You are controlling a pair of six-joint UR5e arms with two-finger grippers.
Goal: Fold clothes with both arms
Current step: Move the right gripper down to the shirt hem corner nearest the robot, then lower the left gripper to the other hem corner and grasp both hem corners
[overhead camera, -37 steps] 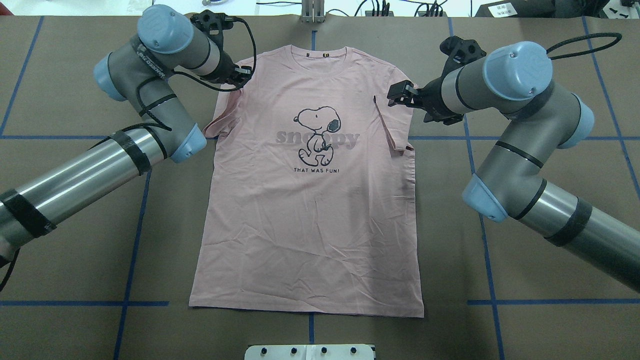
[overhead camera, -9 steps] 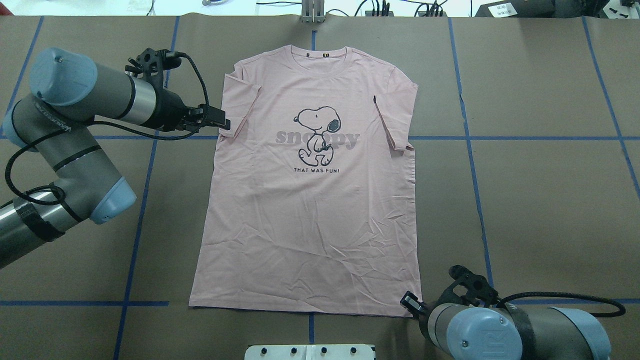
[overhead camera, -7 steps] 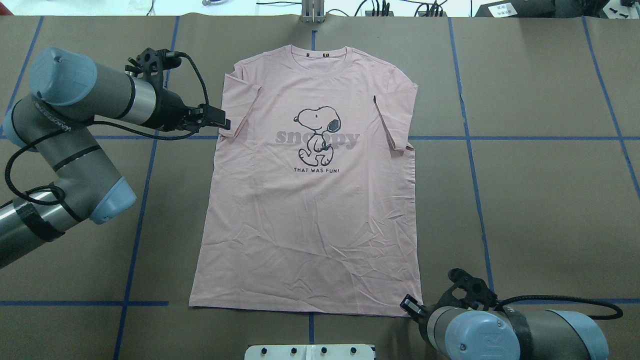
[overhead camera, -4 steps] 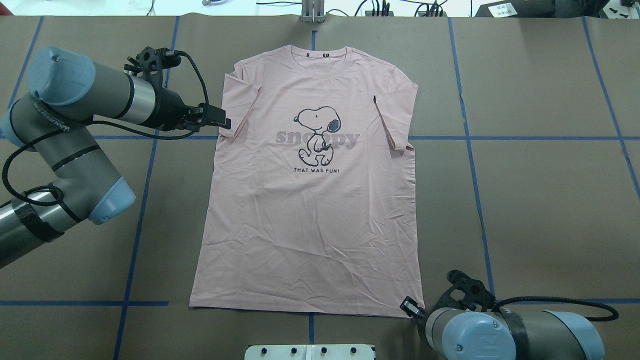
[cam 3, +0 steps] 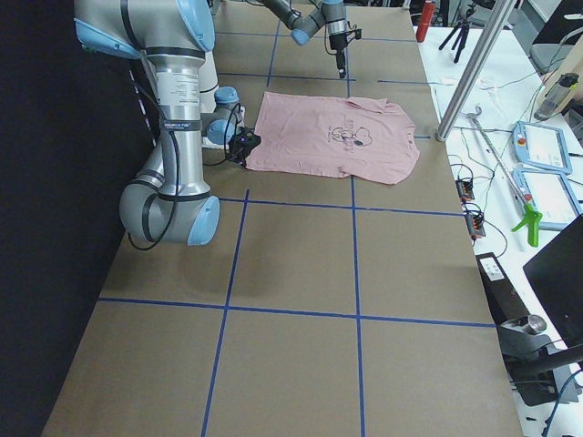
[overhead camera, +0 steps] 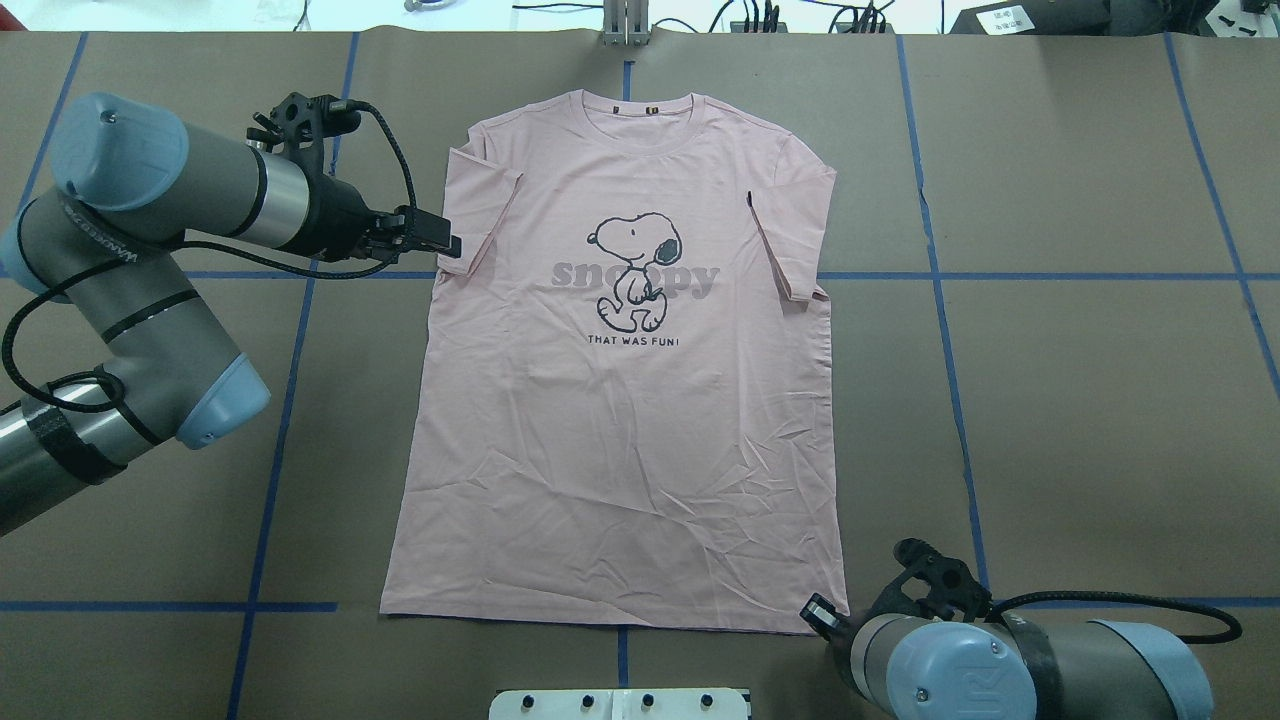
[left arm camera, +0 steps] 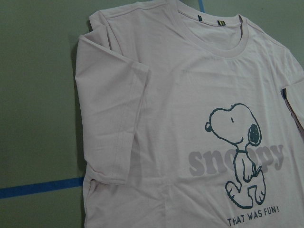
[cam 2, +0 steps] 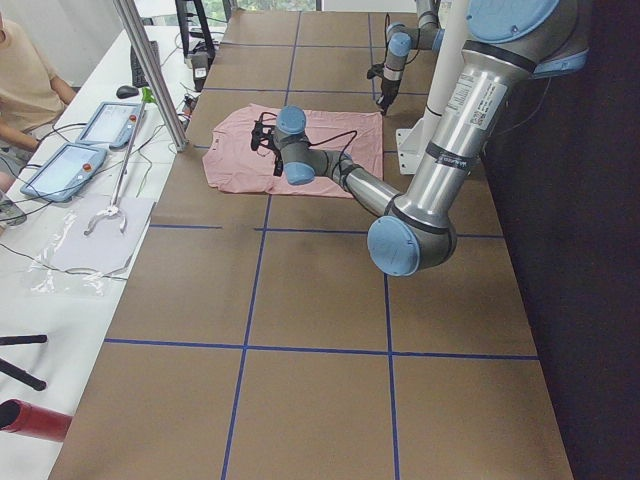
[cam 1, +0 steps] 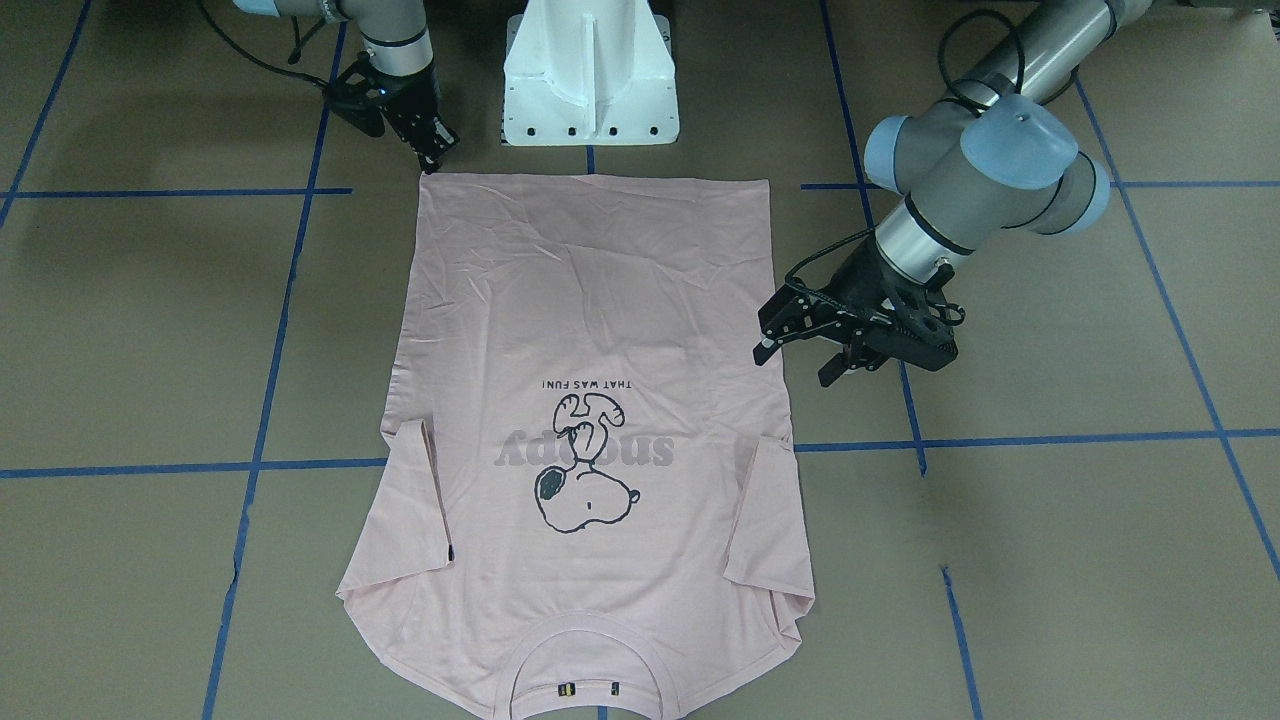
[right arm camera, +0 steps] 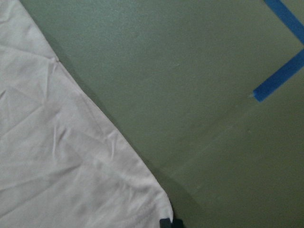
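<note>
One pale pink T-shirt (overhead camera: pixel 620 430) is lying flat, print up, on the counter (overhead camera: pixel 1050 400); the left hand (overhead camera: pixel 450 245), seemingly spread, is hovering just beside a sleeve, and the right hand (overhead camera: pixel 815 610) is waiting at a hem corner, where I cannot tell its grip. Both should be pinching only edge fabric and lifting evenly together

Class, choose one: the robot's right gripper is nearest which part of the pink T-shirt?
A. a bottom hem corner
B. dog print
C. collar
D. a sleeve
A: the right gripper sits beside a hem corner of the T-shirt, at its end nearest the robot.
</note>
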